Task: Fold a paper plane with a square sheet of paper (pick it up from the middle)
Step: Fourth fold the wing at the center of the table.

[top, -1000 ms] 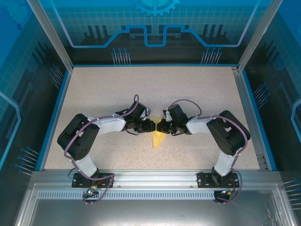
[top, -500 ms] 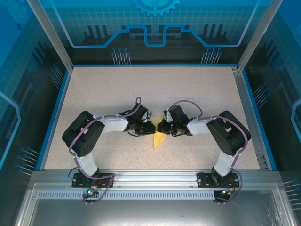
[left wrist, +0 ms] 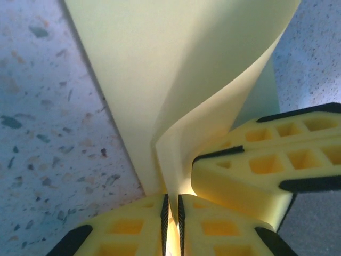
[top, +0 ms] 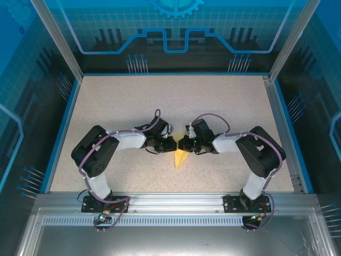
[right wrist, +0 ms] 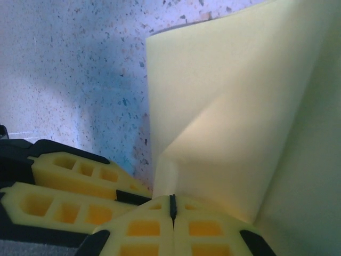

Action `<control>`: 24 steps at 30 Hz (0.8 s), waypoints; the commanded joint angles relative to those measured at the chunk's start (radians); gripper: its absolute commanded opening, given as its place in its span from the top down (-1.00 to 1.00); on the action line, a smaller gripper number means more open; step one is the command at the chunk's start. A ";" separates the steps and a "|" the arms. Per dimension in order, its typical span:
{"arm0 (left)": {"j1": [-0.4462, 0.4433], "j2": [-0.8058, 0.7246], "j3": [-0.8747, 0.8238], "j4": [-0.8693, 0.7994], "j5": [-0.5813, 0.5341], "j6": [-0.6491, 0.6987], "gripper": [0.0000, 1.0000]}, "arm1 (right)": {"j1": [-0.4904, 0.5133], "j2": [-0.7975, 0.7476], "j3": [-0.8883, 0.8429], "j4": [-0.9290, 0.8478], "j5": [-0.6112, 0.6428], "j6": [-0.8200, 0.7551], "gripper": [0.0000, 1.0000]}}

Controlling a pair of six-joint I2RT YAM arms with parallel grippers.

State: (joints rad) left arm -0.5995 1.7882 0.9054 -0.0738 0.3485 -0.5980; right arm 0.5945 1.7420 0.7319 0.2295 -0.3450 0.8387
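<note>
Standoff over counter (top: 213,106): pinches folded yellow sheet of paper (left wrist: 176,69) in left gripper (left wrist: 171,213) and right gripper (right wrist: 172,205), right clamped tight, left still closing; risks tearing it if pulled apart.

The whole speckled beige table top (top: 133,106) is seen from high up behind the two arms, looking down and forward. The thin yellow folded sheet of paper (top: 180,158) is seen small there. Each wrist camera is set just behind its own yellow foam fingers (left wrist: 128,232), low and very near. The paper and the table top are shared by all three views.
</note>
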 commanded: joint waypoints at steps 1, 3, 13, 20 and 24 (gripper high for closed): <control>-0.007 0.025 0.035 -0.041 -0.003 0.036 0.70 | -0.012 -0.054 0.000 -0.030 -0.002 -0.009 0.96; -0.006 0.035 0.044 -0.055 -0.011 0.048 0.72 | -0.022 -0.070 0.007 -0.055 0.005 -0.026 0.96; -0.008 0.087 0.082 -0.120 -0.066 0.112 0.78 | -0.078 0.003 0.085 -0.104 -0.014 -0.096 0.95; -0.019 0.109 0.108 -0.194 -0.149 0.168 0.84 | -0.108 0.088 0.164 -0.134 -0.017 -0.136 0.95; -0.026 0.121 0.112 -0.215 -0.179 0.186 0.86 | -0.121 0.128 0.201 -0.161 -0.007 -0.166 0.95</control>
State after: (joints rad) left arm -0.6197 1.8549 1.0199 -0.2047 0.2726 -0.4606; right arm 0.4927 1.8400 0.8986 0.1127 -0.3489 0.7177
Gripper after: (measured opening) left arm 0.077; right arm 0.042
